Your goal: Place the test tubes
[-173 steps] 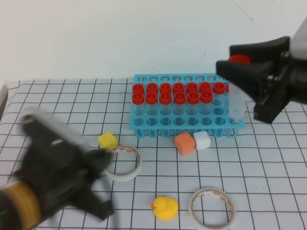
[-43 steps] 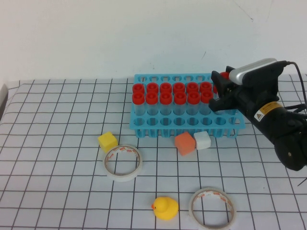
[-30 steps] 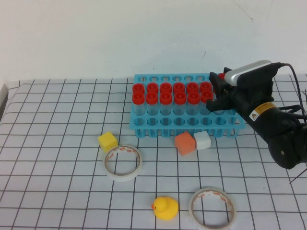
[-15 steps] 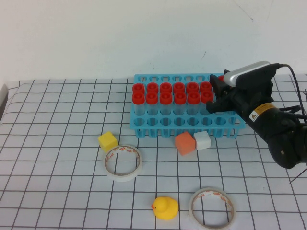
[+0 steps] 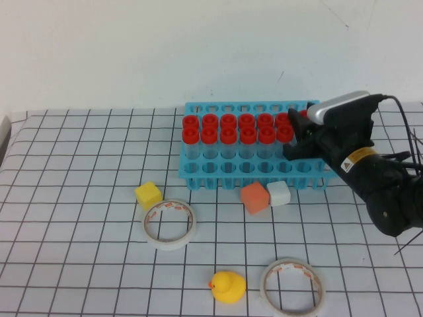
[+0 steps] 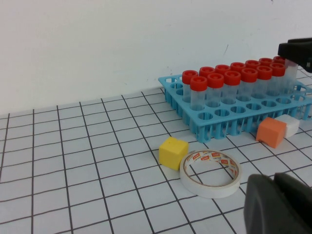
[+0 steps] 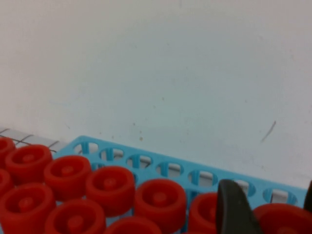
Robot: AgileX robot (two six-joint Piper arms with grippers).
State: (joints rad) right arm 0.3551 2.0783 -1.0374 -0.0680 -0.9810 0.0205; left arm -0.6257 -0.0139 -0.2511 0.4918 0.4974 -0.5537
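From above we see the bench, the blue rack and the right gripper at the rack's right end. Only its wrist view shows the jaws pinching a test tube. The left gripper, jaws pressed together, shows only in its own view, near a tape roll and a yellow cube.

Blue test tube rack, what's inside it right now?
Two rows of red-capped test tubes; front holes empty. The right gripper, gripping another tube, covers the right-end slots. Left gripper is shut, away from the rack.
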